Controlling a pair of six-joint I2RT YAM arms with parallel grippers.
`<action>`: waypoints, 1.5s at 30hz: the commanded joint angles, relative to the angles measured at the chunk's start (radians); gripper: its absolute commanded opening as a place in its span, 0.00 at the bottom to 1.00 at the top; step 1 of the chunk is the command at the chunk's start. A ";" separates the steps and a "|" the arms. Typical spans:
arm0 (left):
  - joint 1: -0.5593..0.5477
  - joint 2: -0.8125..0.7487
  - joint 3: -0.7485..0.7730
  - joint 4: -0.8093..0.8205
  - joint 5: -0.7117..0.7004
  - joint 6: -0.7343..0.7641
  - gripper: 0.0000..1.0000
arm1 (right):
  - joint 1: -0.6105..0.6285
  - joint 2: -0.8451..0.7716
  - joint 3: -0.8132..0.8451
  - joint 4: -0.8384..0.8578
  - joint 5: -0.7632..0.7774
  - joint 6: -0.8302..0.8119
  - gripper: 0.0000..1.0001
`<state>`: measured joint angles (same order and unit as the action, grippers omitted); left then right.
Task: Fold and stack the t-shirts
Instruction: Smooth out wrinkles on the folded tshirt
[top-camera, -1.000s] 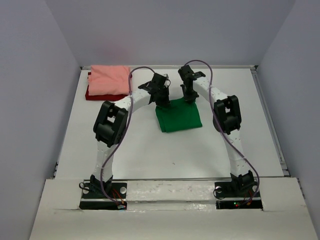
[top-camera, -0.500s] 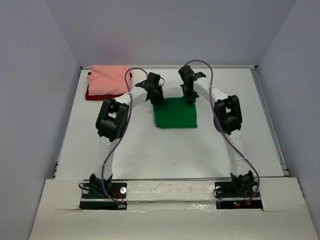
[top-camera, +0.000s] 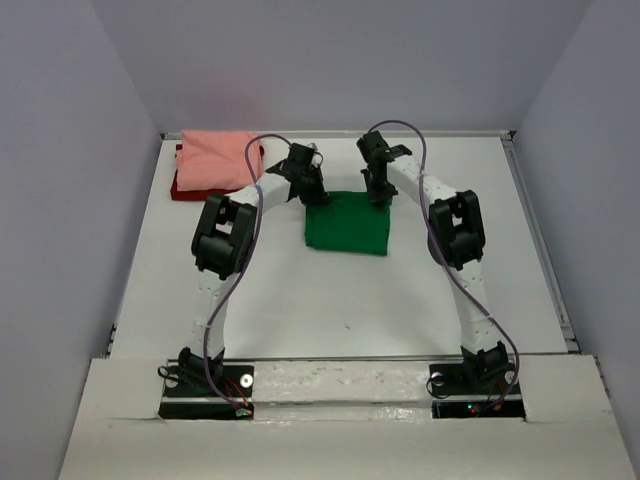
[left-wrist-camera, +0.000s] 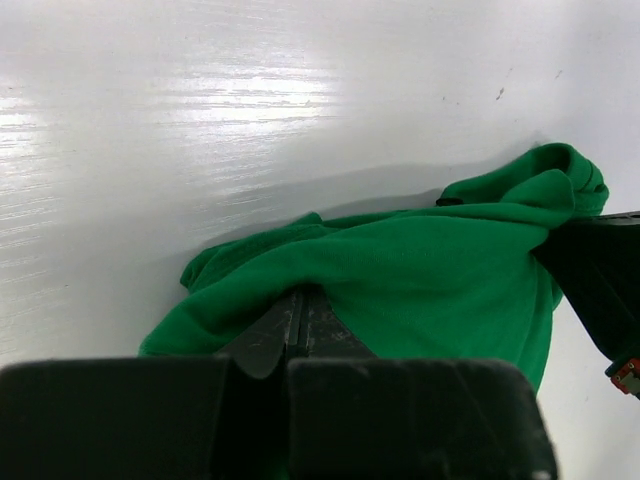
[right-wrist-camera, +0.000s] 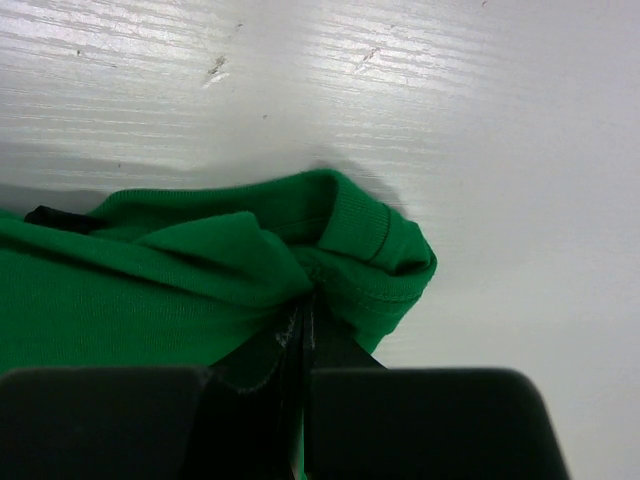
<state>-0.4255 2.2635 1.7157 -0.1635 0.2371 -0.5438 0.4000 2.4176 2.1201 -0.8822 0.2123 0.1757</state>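
The folded green t-shirt (top-camera: 347, 222) lies mid-table, its far edge lifted. My left gripper (top-camera: 311, 197) is shut on its far left corner, and the green cloth (left-wrist-camera: 430, 280) bunches over the fingertips. My right gripper (top-camera: 378, 194) is shut on the far right corner, where the hem (right-wrist-camera: 370, 250) wraps the closed jaws. The salmon pink t-shirt (top-camera: 215, 162) lies folded on the dark red t-shirt (top-camera: 200, 190) at the far left corner.
Grey walls enclose the white table (top-camera: 300, 300) on three sides. The table's right rim (top-camera: 540, 240) runs along the wall. My arms' bases (top-camera: 340, 385) sit on the near ledge.
My left gripper has drawn the green t-shirt's far edge leftward toward the pink and red stack; the shirt slid left and turned square to the table.
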 joint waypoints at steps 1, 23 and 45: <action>0.014 -0.031 -0.039 -0.016 -0.015 0.019 0.00 | -0.007 0.087 0.004 -0.018 -0.019 -0.013 0.00; -0.006 -0.558 -0.191 -0.010 -0.130 0.119 0.64 | -0.007 -0.119 0.003 -0.020 0.091 -0.067 0.27; 0.297 -0.368 -0.344 0.113 0.654 0.073 0.91 | 0.025 -0.703 -0.302 -0.003 0.074 -0.005 0.40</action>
<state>-0.1402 1.8786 1.4120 -0.1249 0.6811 -0.4488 0.4198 1.7412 1.8698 -0.9054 0.2962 0.1574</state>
